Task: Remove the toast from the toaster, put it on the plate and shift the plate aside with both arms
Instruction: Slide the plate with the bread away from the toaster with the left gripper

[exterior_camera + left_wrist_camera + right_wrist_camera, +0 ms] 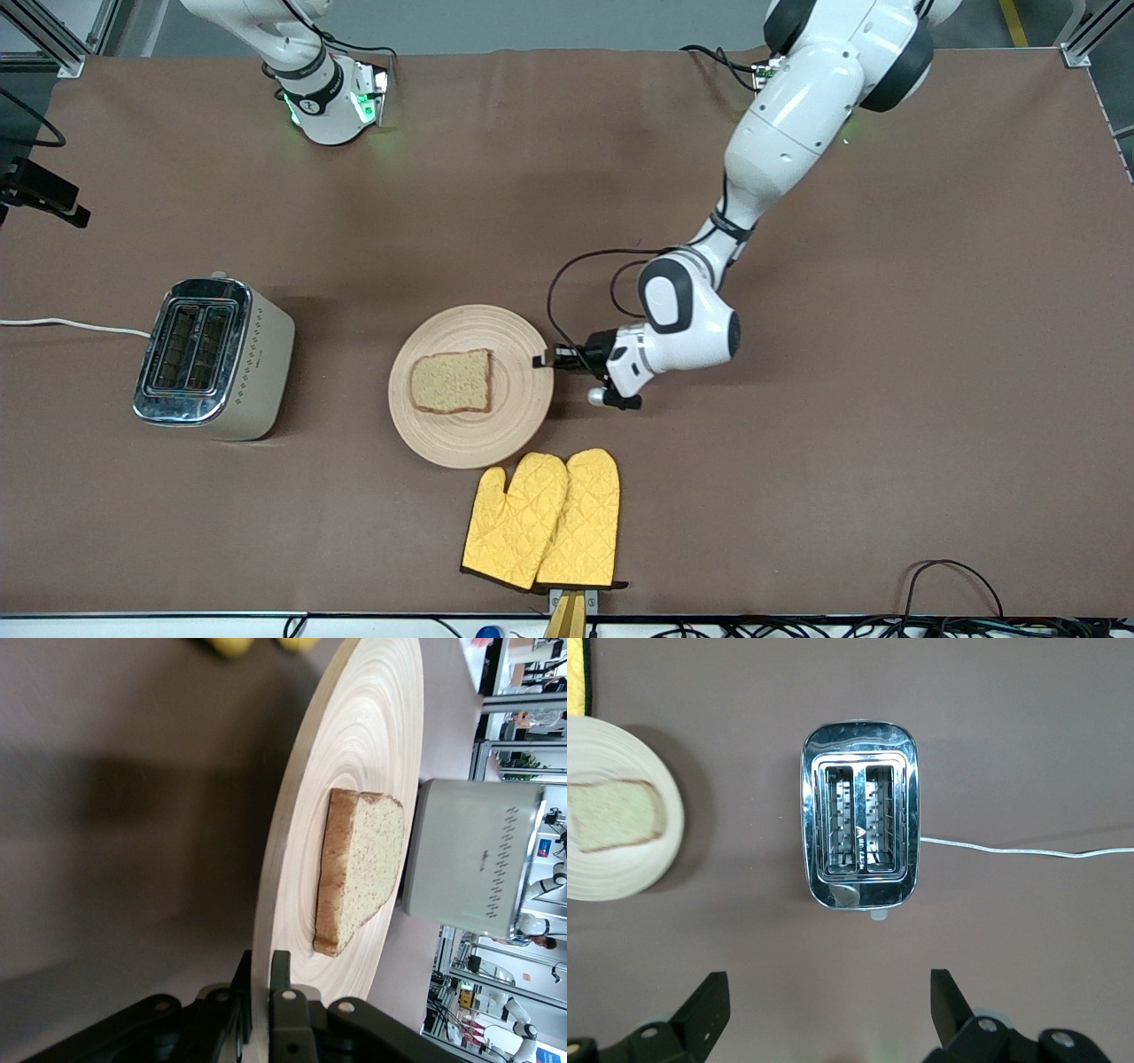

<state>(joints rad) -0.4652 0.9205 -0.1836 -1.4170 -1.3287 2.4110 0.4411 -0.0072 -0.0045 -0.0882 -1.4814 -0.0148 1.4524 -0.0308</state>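
The toast [452, 381] lies flat on the round pale wooden plate [469, 443] in the middle of the table. My left gripper [545, 359] is shut on the plate's rim at the edge toward the left arm's end. In the left wrist view the rim sits pinched between the two fingers of the left gripper [263, 970], with the plate [372, 726] and the toast [359, 868] ahead of them. My right gripper [828, 983] is open and empty, high above the table by the toaster. It is at the far left edge of the front view. Its wrist view shows the plate [620, 881] and the toast [613, 815].
A silver toaster [213, 359] with empty slots stands beside the plate toward the right arm's end; it also shows in the right wrist view [859, 837]. Its white cord [71, 326] runs off the table. Two yellow oven mitts [545, 518] lie nearer the front camera than the plate.
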